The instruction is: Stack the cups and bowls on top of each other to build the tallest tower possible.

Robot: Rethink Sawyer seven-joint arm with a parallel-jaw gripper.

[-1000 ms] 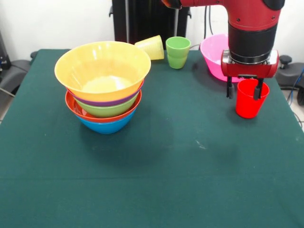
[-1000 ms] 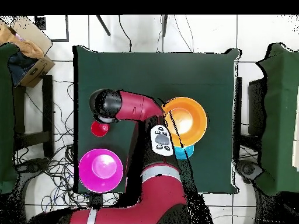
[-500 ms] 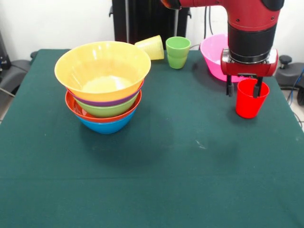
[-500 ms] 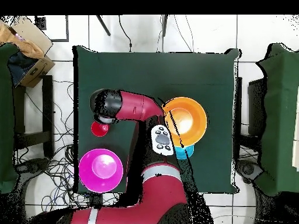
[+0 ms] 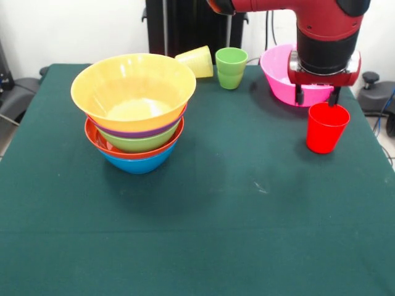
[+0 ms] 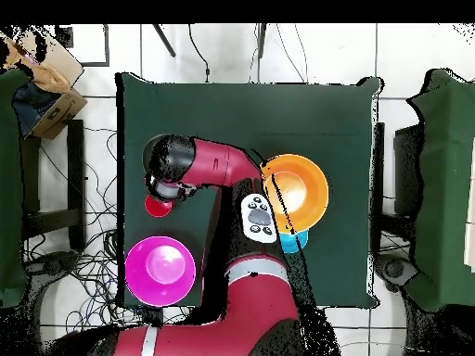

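Observation:
The tower [image 5: 133, 92] stands at the left: a yellow-orange bowl on top, then purple, green, red-orange and blue rims; it also shows in the overhead view [image 6: 297, 190]. The red cup [image 5: 325, 128] stands upright on the table at the right, also in the overhead view [image 6: 156, 206]. My gripper [image 5: 318, 98] is open and empty just above and behind the cup's rim, touching nothing. The light green cup [image 5: 231, 68] stands upright at the back. The yellow cup [image 5: 196, 60] lies on its side beside it. The pink bowl [image 5: 278, 71] sits behind the gripper. The small blue bowl is at the bottom of the tower.
The green table cloth [image 5: 247, 216] ends close to the right of the red cup. In the overhead view the pink bowl [image 6: 160, 271] sits near the robot's base, and the arm [image 6: 218, 167] hides the green and yellow cups.
My gripper has moved back from around the red cup's rim to just above it. The red cup stays standing on the table. Nothing else moved.

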